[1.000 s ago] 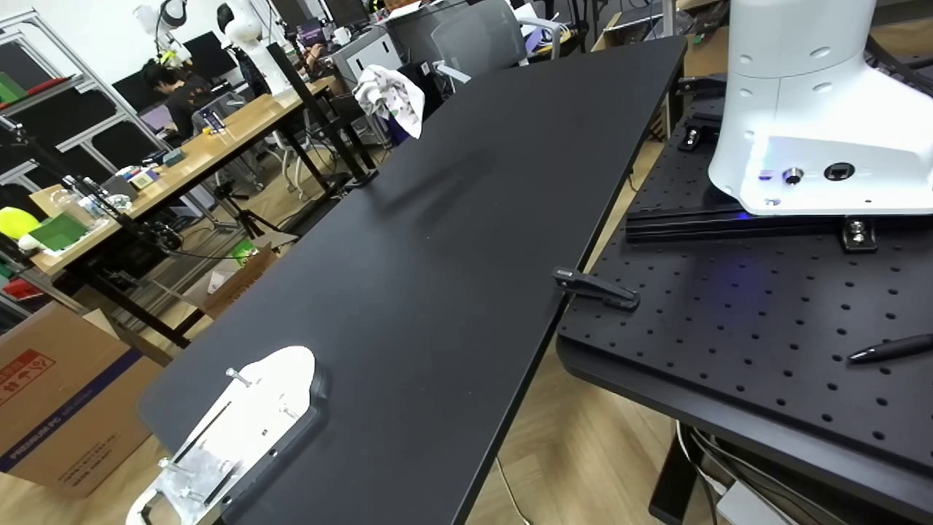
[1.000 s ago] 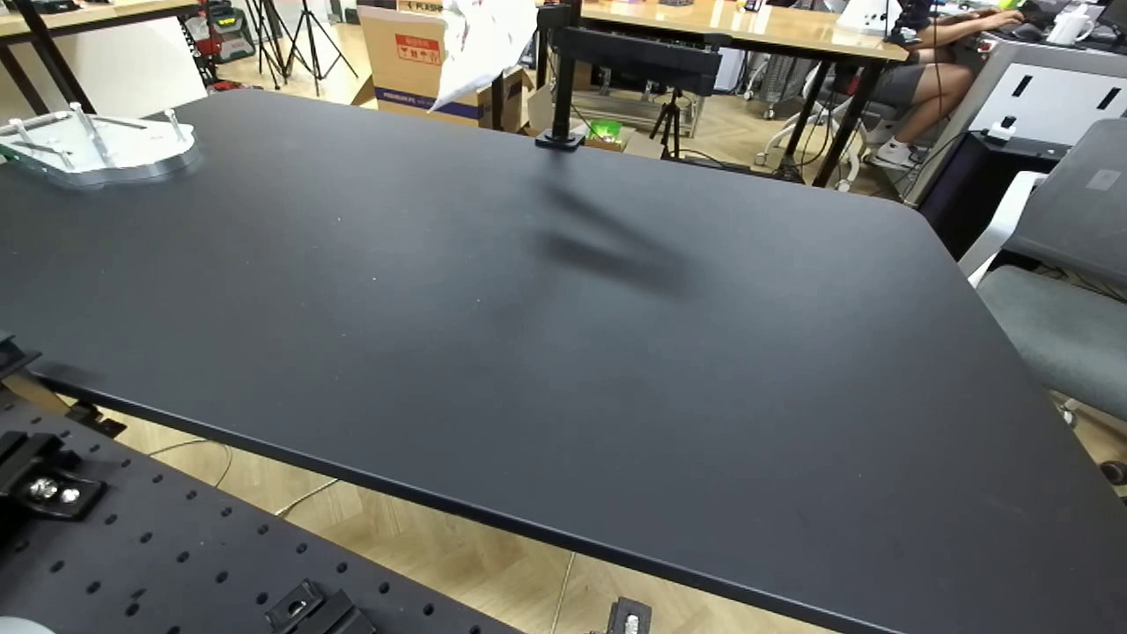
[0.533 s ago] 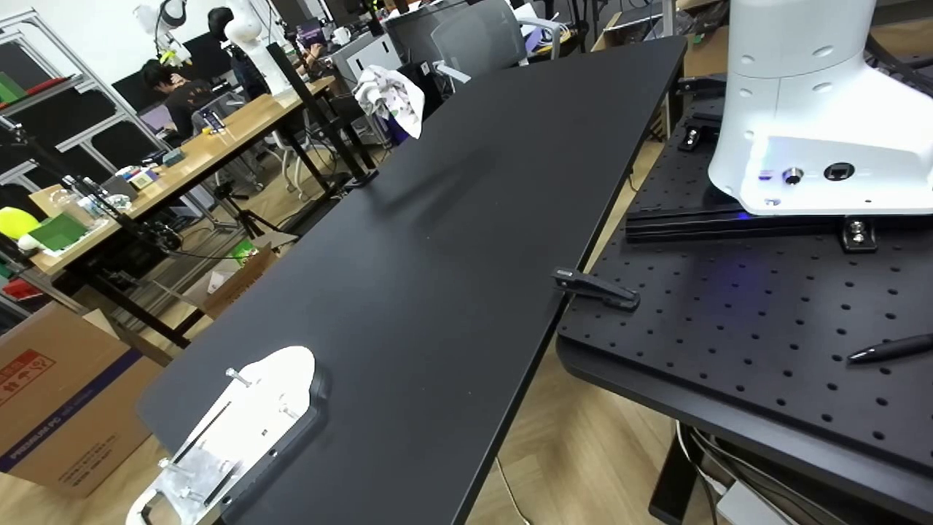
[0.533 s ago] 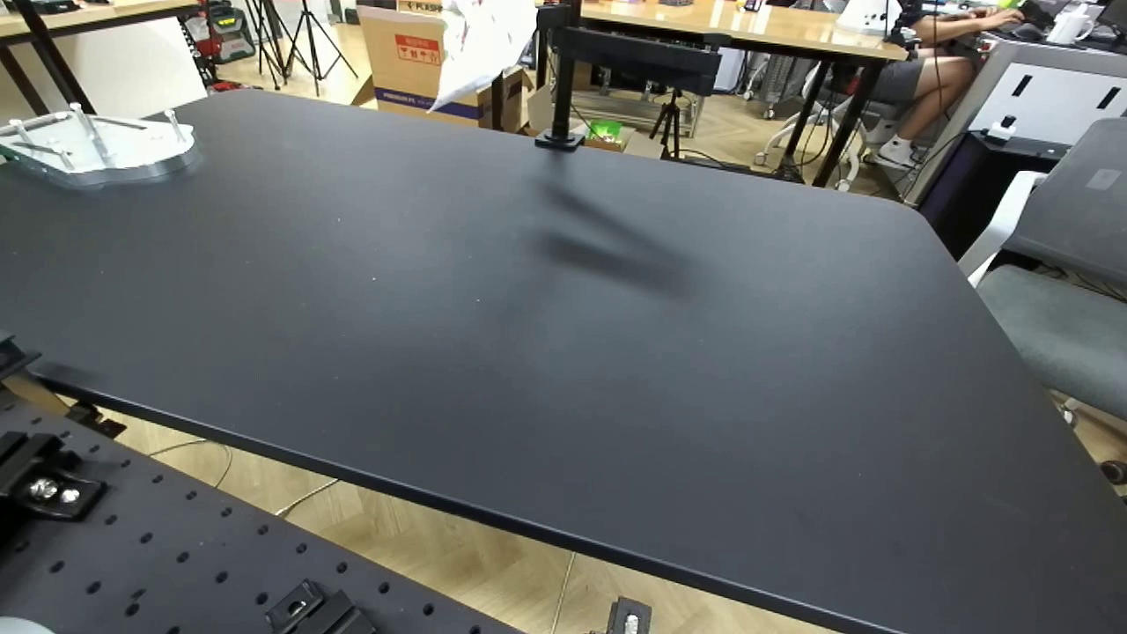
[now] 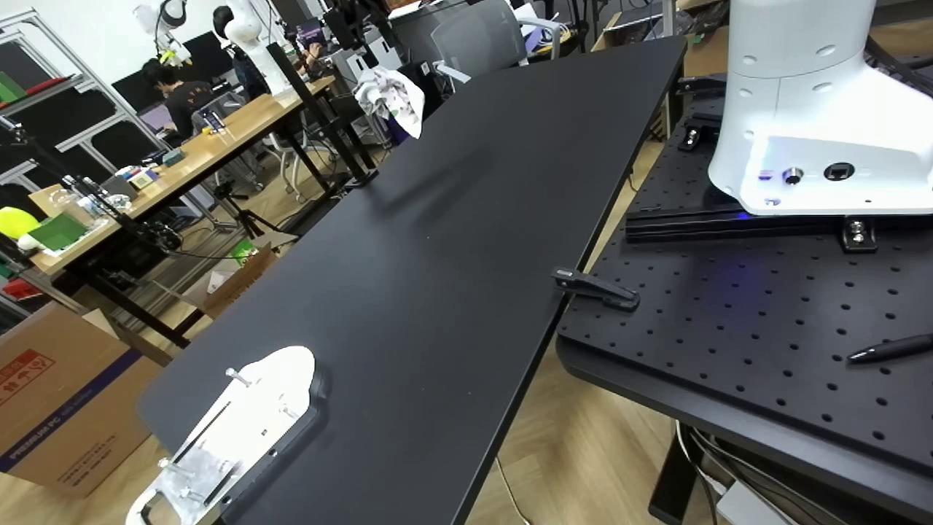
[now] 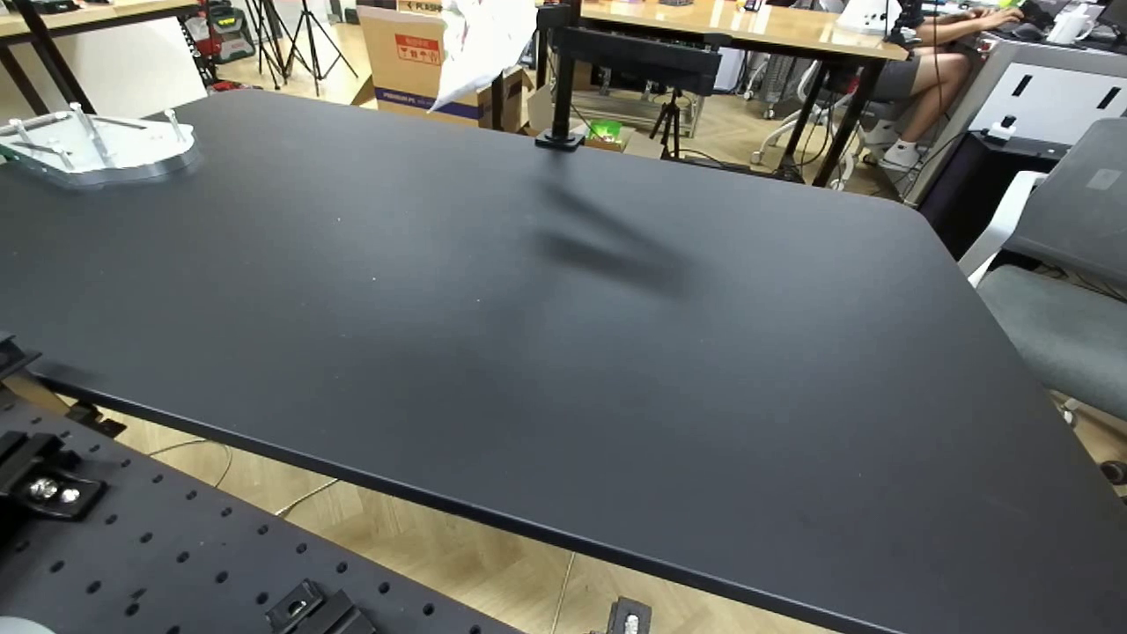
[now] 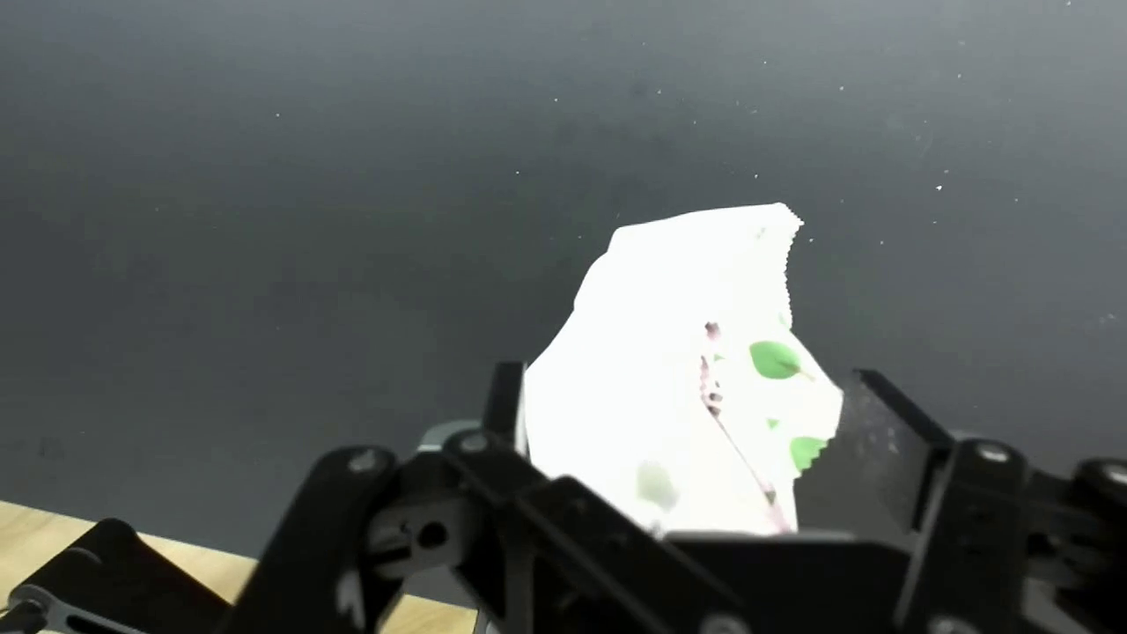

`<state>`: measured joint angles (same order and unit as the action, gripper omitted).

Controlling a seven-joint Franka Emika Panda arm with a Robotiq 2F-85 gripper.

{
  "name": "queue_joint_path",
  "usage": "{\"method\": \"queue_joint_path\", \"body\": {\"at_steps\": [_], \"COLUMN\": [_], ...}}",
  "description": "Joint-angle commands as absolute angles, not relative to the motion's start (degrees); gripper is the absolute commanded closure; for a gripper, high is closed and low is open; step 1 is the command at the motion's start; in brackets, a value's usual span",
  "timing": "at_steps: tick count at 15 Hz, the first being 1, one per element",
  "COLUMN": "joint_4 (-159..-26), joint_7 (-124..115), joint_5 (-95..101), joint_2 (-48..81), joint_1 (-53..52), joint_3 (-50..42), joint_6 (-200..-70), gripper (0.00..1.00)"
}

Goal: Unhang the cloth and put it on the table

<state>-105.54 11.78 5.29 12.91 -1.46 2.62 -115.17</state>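
Wrist view, nearest first: gripper point(image 7: 691, 396), black; fingers point(image 7: 506, 396) standing apart, one to each side of the cloth point(image 7: 660, 352); whether either touches it, cannot tell. Cloth: white, printed with green leaves and a pinkish stem, one edge jagged, lower part hidden by the gripper. Beyond: table point(image 7: 352, 220), matte black, pale specks on top; floor point(image 7: 35, 537), wood-toned, at lower left.

In an exterior view: white piece point(image 5: 262, 415), oblong, with pegs, on one end of the table; pen point(image 5: 889, 349), black, lying on the plate point(image 5: 729, 332), perforated; clamp point(image 5: 596, 288) at the plate's edge, tip overlapping the table's edge in view; arm base point(image 5: 809, 131), white; cloth point(image 5: 391, 98), hanging at the table's far side, dark gripper parts just above it.

In an exterior view: cloth point(image 6: 489, 44), hanging beside the post point(image 6: 563, 92), top cut by the frame, lower corner tapering toward the table's far edge; chair point(image 6: 1065, 202), grey, off the table's end; box point(image 6: 409, 70), cardboard, behind the cloth; bench point(image 6: 731, 22), wooden-topped, farther back.
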Motion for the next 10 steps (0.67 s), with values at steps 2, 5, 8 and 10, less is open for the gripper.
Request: {"method": "queue_joint_path", "body": {"at_steps": [2,5,8,10], "joint_4": [-99.07,-97.32,-95.96,-95.20], "joint_7": [12.22,12.67,13.22,13.70], "joint_5": [7.36,8.01,8.38,8.41], "joint_2": [17.26,18.67,19.93,20.64], "joint_1": [-1.55,-1.59,-1.64,-1.61], "joint_3": [2.16,2.27,2.39,2.51], "joint_6": [-111.47,-110.55,-109.60,-109.01], "gripper": [0.49,0.69,0.89,0.99]}}
